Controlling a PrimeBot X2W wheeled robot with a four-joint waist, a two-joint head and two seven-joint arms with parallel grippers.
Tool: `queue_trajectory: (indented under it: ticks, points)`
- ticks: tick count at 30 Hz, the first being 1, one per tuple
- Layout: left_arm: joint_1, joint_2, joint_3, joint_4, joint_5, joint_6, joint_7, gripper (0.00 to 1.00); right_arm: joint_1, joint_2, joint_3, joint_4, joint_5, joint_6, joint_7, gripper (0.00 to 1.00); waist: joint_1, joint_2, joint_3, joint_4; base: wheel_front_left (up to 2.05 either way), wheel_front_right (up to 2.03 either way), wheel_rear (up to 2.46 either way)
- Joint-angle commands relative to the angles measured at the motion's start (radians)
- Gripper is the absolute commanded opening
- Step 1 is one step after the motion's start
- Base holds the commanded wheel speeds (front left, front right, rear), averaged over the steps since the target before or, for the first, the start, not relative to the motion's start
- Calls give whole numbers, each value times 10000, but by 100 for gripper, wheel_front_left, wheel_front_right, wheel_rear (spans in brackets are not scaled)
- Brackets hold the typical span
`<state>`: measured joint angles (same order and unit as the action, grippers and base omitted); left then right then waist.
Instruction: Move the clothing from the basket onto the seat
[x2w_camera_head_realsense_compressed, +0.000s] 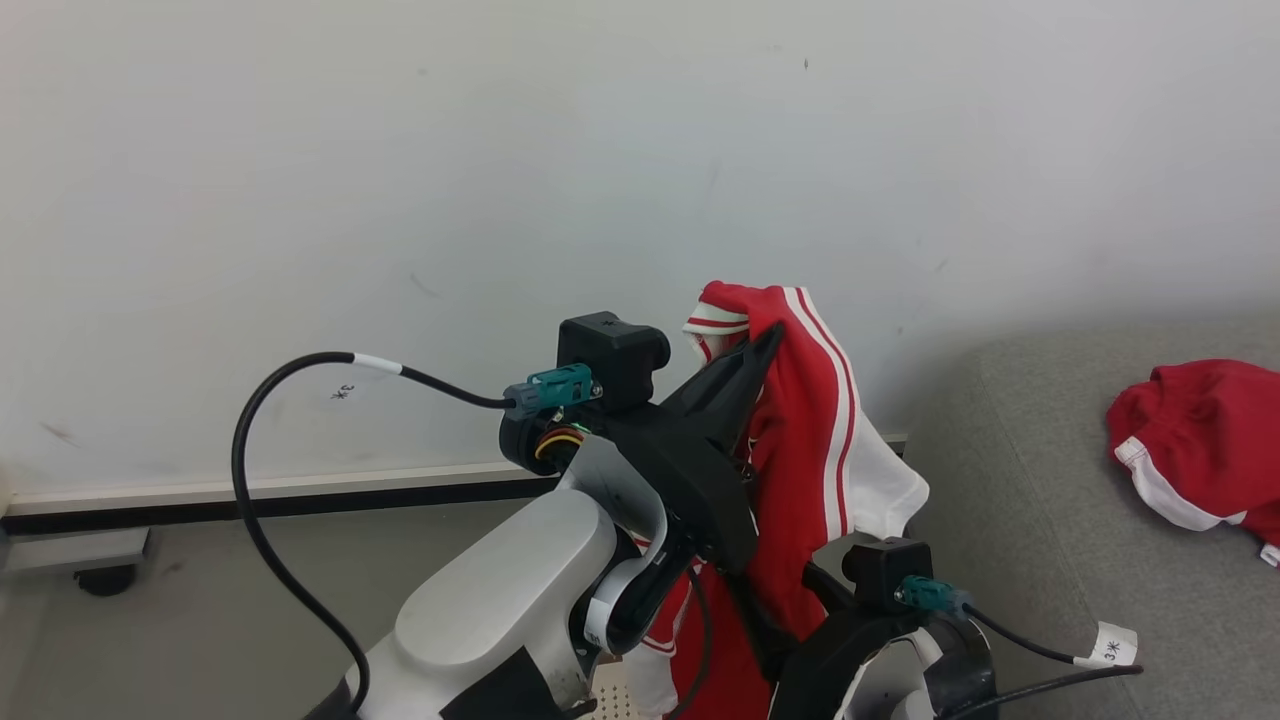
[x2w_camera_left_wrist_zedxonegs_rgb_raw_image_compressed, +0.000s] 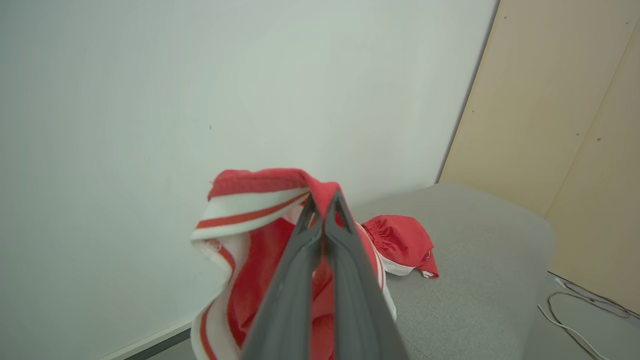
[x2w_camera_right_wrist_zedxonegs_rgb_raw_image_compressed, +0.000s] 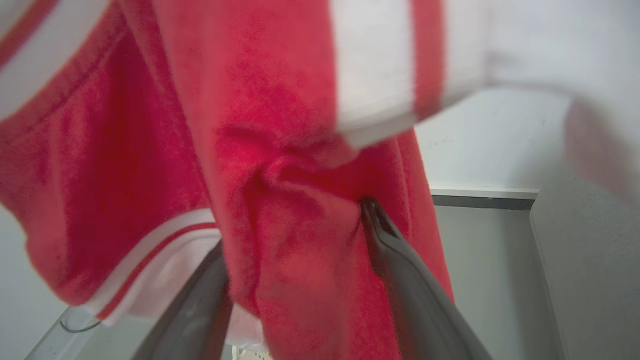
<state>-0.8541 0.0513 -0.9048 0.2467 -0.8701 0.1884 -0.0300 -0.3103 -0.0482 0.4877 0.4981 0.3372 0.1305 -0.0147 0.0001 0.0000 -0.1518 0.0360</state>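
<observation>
Clothing (x2w_camera_head_realsense_compressed: 800, 430) in red and white hangs from the left gripper (x2w_camera_left_wrist_zedxonegs_rgb_raw_image_compressed: 324, 200), whose fingers are pressed together on its striped top edge, the garment's long axis falling straight down. Lower on the same fabric, the right gripper (x2w_camera_right_wrist_zedxonegs_rgb_raw_image_compressed: 295, 225) stands with fingers wide apart, one on each side of the hanging folds, not closed on them. To the robot's right lies the grey seat (x2w_camera_head_realsense_compressed: 1050, 520), near but not under the load, where a second garment (x2w_camera_head_realsense_compressed: 1200, 440) rests. The carry looks to be rightward, by the right arm.
</observation>
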Motion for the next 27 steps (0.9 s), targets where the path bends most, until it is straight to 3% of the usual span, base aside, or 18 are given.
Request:
queue_trajectory:
  ticks: [1,4,5,6,7,8,9,19,27]
  points:
    - [-177,-12,-15,-110,0,50,5,0,-122,-4,60,59,57,4,-83,100,-1,0,0,28,0,0,0]
    - [-180,-11,-89,-234,-1,118,42,0,-344,-2,173,355,185,4,-238,100,-1,0,2,66,0,0,0]
    - [-173,2,-98,-250,28,142,47,0,-406,-4,209,456,227,4,-294,42,-1,0,4,68,0,0,0]
    - [-133,39,-140,-240,23,139,115,0,-470,-4,236,545,254,4,-337,5,-1,0,7,64,0,0,0]
    - [-96,79,-175,-224,25,143,152,40,-505,-4,260,592,272,4,-404,0,-1,0,11,56,0,0,0]
    - [-76,135,-208,-216,70,133,160,62,-533,-4,277,661,254,4,-420,0,-1,0,17,42,0,0,0]
    - [-43,175,-228,-206,97,114,132,100,-571,-4,264,737,252,4,-459,0,-1,0,23,26,0,0,0]
    - [424,655,-388,409,261,36,-178,100,-499,-2,-341,875,-322,4,-672,0,-1,0,98,-567,0,0,0]
    - [1426,1242,-288,389,243,238,-865,100,-56,0,-767,-86,-1187,4,-228,0,-1,0,445,-2081,0,0,0]
